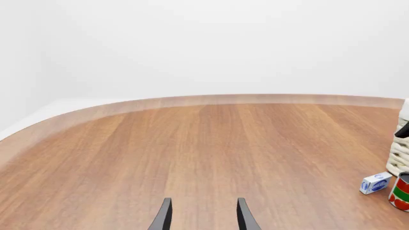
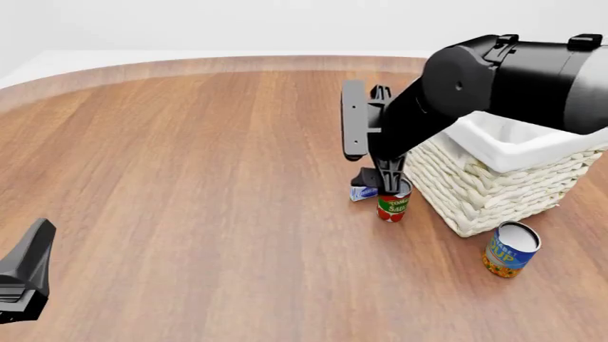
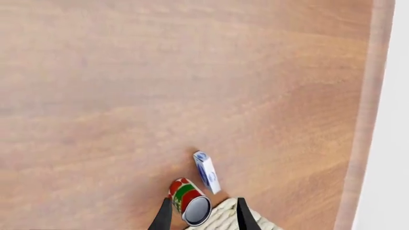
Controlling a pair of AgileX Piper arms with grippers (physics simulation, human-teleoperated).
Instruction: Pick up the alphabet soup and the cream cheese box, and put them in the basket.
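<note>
The alphabet soup (image 2: pixel 510 250), a blue and yellow-orange can with a silver top, stands in front of the basket's near corner. The cream cheese box (image 2: pixel 361 192) (image 1: pixel 376 183) (image 3: pixel 206 171) lies just left of the basket (image 2: pixel 494 187) (image 1: pixel 400 152) (image 3: pixel 231 216), beside a red-and-green can (image 2: pixel 392 205) (image 3: pixel 189 199). My right gripper (image 2: pixel 384 184) (image 3: pixel 203 221) points down and hangs open just above that can and box, holding nothing. My left gripper (image 2: pixel 25 276) (image 1: pixel 204 219) is far off at the near left, open and empty.
The red-and-green can (image 1: pixel 401 192) stands against the basket's left side, close to the box. The right arm's black body (image 2: pixel 503 78) reaches over the basket. The table's curved far edge (image 2: pixel 238 64) runs along the back.
</note>
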